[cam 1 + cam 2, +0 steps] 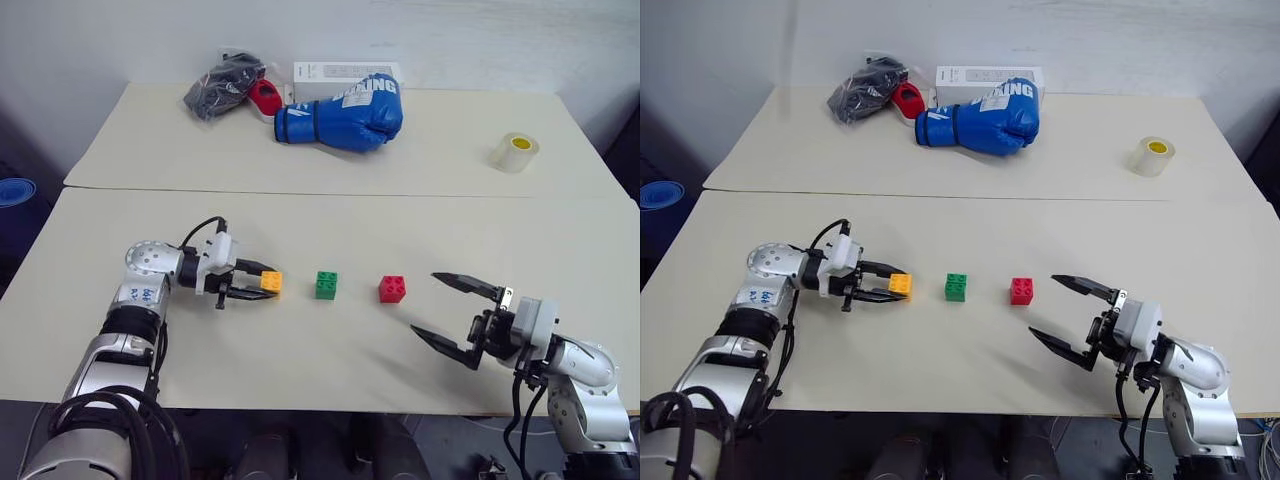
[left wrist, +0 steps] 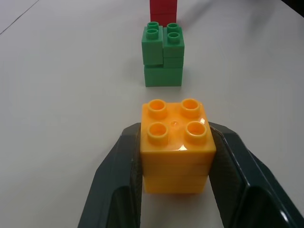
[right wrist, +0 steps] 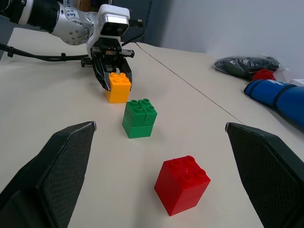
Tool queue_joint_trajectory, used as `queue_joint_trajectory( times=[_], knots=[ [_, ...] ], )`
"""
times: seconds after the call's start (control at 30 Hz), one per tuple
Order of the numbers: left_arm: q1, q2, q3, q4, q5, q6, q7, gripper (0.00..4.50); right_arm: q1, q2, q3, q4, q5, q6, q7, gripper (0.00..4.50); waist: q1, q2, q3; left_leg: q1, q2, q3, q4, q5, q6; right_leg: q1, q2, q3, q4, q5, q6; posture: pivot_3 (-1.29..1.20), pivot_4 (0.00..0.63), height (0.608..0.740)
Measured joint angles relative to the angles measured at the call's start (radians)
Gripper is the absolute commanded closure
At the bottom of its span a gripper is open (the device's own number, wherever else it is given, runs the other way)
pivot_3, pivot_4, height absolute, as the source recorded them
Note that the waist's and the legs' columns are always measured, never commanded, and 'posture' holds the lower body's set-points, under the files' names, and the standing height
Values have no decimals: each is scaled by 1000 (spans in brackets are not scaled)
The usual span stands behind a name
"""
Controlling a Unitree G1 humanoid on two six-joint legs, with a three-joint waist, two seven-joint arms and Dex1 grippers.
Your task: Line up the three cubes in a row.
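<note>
I am gripping the orange-yellow cube in my left hand, resting on the bench just left of the green cube and red cube. I am aiming to release squarely, matching their spacing. My right hand is hanging wide open, empty.
</note>
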Motion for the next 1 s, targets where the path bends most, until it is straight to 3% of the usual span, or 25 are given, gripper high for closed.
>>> queue_joint_trajectory(
  times=[0.2, 0.47, 0.63, 0.77, 1.0],
  knots=[
    [-23, -1, -9, 49, 0, -27, 0, 3002, 14, 0, 0, 0, 0, -12, -5, 0, 0, 0, 0, 0, 0, -1, 0, 0, 0, 1, 0, 1, 0, 0, 0, 0, 150, 740],
    [-22, 53, 11, 45, 4, 4, 0, 528, -13, -3, 5, 0, 2, -9, 3, 0, -11, 0, 0, -1, 0, -2, 0, 0, 0, 0, 0, 1, 0, 0, 0, 0, 150, 740],
    [128, 193, 109, -146, -75, 82, 2, 528, -28, -77, -5, 8, 23, 15, 59, 0, -25, 0, 0, -1, 2, -2, 0, -1, -1, -1, -5, 1, -1, 0, -1, 0, 150, 740],
    [433, 332, 283, -423, -145, 211, 70, 528, -126, -204, -47, 101, 40, 52, 134, 0, -40, 3, 2, -1, 1, -3, 0, -1, 0, 0, -9, 1, 0, -1, -1, 0, 150, 740],
    [754, 411, 543, -660, -207, 382, 195, 528, -299, -358, -64, 326, 18, 75, 321, 0, -12, 4, 2, 0, 0, -6, 0, -1, 0, 1, -13, -2, -5, -1, -1, 0, 150, 740]
  ],
)
